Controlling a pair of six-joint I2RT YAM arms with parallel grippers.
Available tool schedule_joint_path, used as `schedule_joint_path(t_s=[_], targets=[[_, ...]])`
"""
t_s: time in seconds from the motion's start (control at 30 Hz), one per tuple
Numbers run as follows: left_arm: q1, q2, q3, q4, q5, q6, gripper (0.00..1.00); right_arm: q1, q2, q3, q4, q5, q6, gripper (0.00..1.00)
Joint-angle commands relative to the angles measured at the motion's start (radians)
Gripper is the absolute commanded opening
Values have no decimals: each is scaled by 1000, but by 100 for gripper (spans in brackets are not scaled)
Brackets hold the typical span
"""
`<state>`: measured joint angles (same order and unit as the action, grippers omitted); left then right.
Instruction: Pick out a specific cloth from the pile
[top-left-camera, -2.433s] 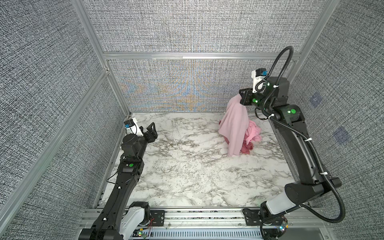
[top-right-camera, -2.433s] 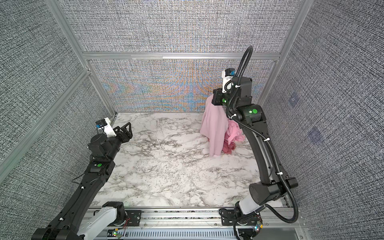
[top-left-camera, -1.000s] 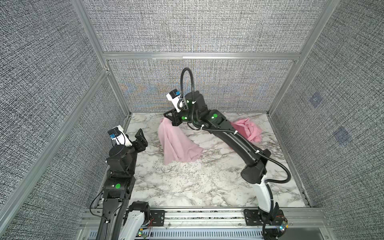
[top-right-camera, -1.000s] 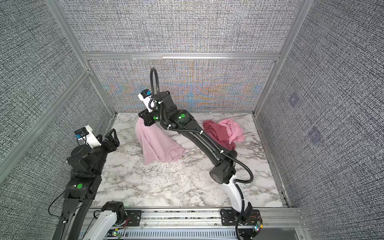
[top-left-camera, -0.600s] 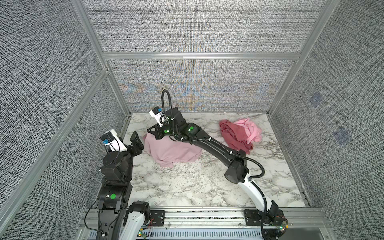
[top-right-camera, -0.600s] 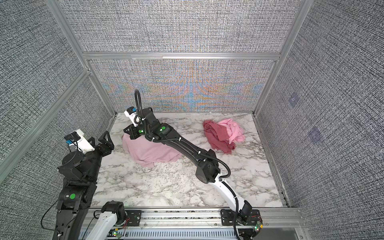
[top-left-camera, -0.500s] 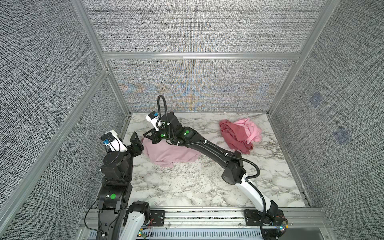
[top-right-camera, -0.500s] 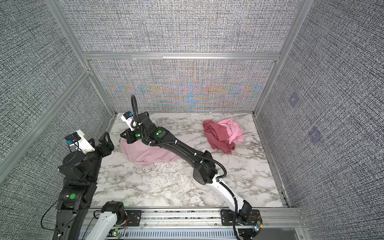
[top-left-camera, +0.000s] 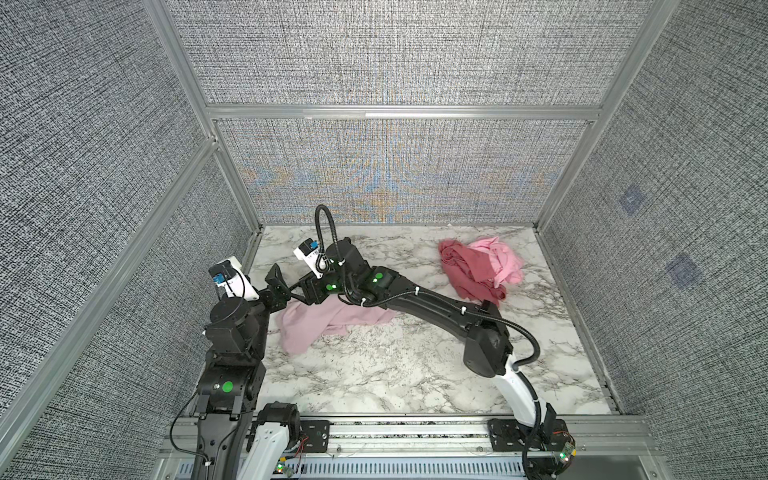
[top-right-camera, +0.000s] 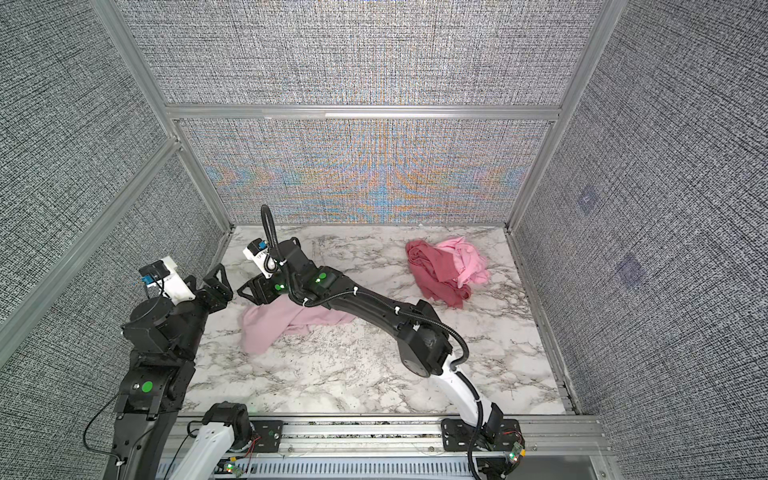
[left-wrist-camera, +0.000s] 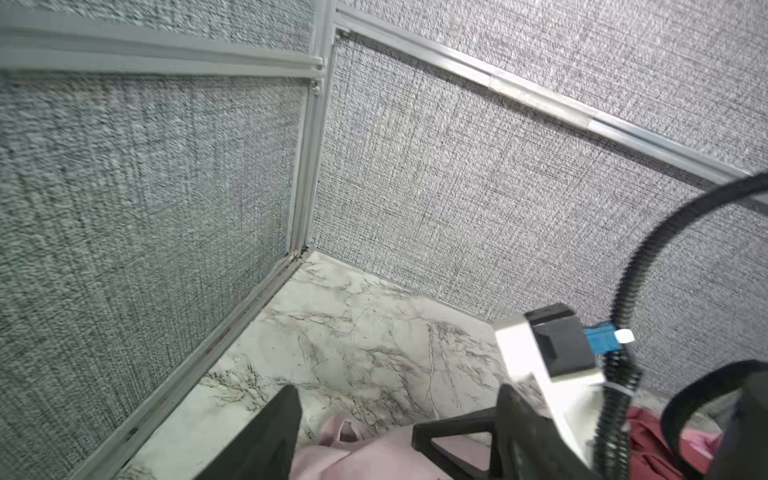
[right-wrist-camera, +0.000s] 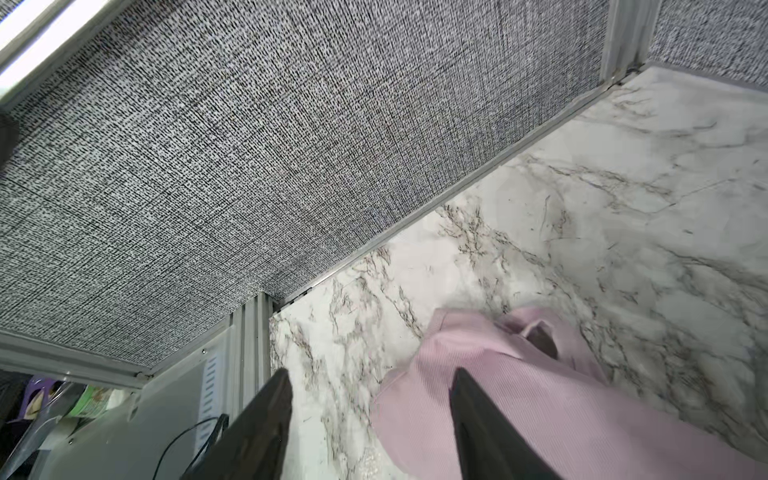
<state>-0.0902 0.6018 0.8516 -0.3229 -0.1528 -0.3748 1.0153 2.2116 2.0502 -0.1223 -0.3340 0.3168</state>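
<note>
The cloth (top-left-camera: 316, 326), pale mauve-pink, lies crumpled on the marble surface (top-left-camera: 374, 374) toward its left side. It is well apart from the pile (top-left-camera: 478, 270) of bright pink and dark rose fabric in the far right corner. Both top views show it so, with the cloth (top-right-camera: 270, 328) flat and spread and the pile (top-right-camera: 444, 270) heaped. The right arm reaches across the middle, and the right hand (top-left-camera: 297, 291) is held well above the cloth's far left edge. In the right wrist view its fingers (right-wrist-camera: 266, 415) stand apart with bare marble between them, gripping nothing. The cloth (right-wrist-camera: 519, 399) lies well below the fingers, and they do not touch it. The left hand (top-left-camera: 279, 286) is raised just beside the right hand, tip to tip with it. It stands apart and empty too, and the left wrist view shows the cloth (left-wrist-camera: 353, 453) below, between its fingers (left-wrist-camera: 274, 428). A bit of the pile (left-wrist-camera: 648, 444) shows behind the right arm.
</note>
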Motion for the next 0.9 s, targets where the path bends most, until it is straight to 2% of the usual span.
schedule_joint_path(t_s=[0.0,0.2,0.43,0.6,0.87], targets=[[0,34,-30,70,115,-7,73,-15,-102,-161,121,51,-22,62],[-37,132,-150,224,234,-36,71,-74,-356,-568,251,177,26,62],[-266,330,-201,346,93,-18,71,-186,-633,-955,262,292,58,61],[-398,502,-212,475,72,-21,70,-264,-833,-1145,214,385,70,62],[-553,810,-76,510,29,8,69,-323,-1097,-1360,128,501,81,62]])
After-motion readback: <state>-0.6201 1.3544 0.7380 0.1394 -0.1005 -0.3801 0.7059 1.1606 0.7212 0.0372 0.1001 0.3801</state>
